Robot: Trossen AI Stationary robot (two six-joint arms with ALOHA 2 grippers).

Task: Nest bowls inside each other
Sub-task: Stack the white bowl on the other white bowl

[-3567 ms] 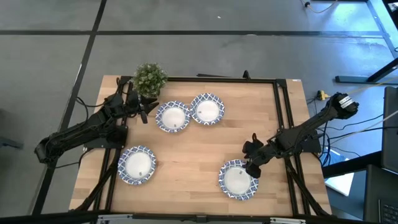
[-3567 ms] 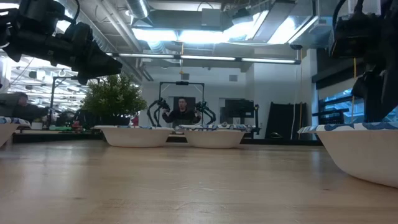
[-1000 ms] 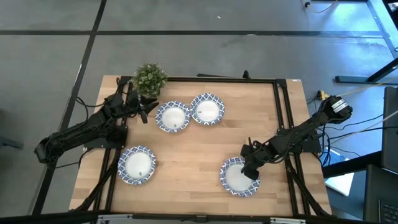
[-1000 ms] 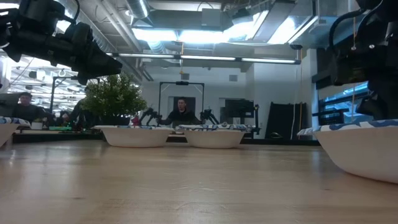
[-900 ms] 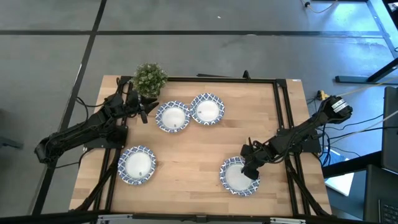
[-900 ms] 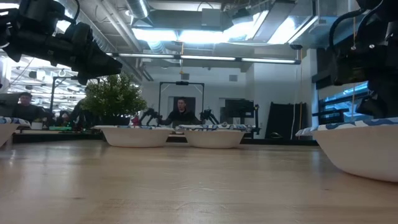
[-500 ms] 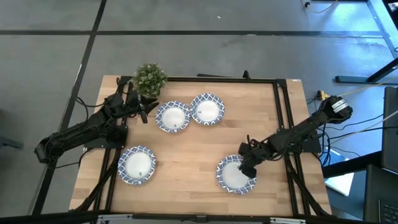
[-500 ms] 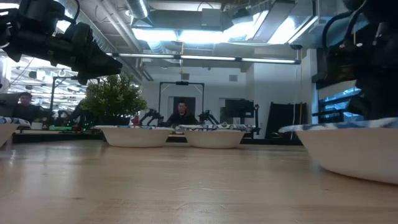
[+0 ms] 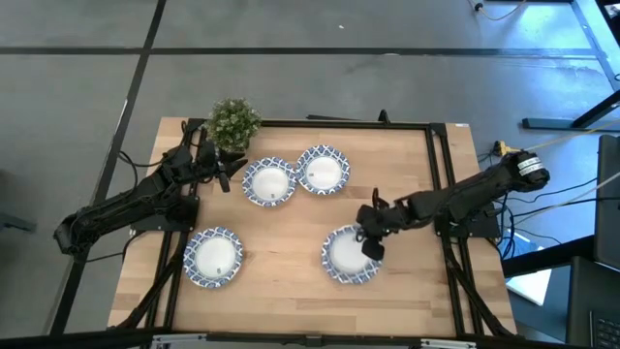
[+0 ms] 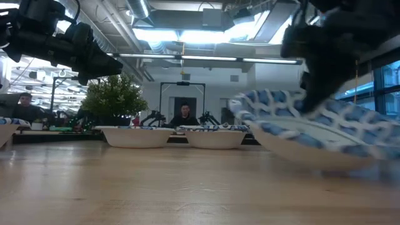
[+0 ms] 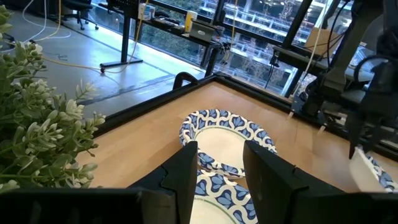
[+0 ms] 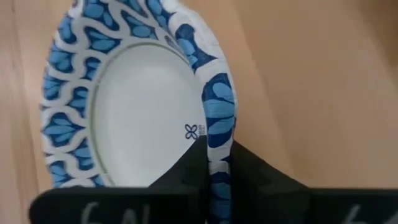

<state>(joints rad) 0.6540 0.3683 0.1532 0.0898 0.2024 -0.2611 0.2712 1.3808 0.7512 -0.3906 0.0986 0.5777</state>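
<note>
My right gripper (image 9: 371, 242) is shut on the rim of one blue-and-white bowl (image 9: 348, 255) right of the table's middle. In the low view this bowl (image 10: 312, 134) is tilted. Three more bowls rest on their bases on the table: two side by side at the far middle (image 9: 268, 181) (image 9: 323, 170) and one at the near left (image 9: 213, 257). My left gripper (image 9: 225, 174) is open and empty, held still above the table between the potted plant (image 9: 233, 121) and the far bowls, with the nearer one ahead of its fingers (image 11: 224, 134). My right gripper pinches the bowl's patterned rim (image 12: 217, 134) on the side toward the table's right edge, one finger inside the bowl and one outside. The fingers come slanting down from the right. The bowl is tilted; I cannot tell whether its base still touches the table.
The potted plant stands at the far left corner, next to my left arm. A black frame (image 9: 441, 174) runs along the far and right sides of the table. Bare wood lies between the far bowls and the held bowl. A person (image 10: 183, 112) sits in the room behind.
My right gripper has gone toward the table's left and far edges, shut on the bowl's rim. The bowl has come with it from the near right toward the middle and has tipped from level to tilted.
</note>
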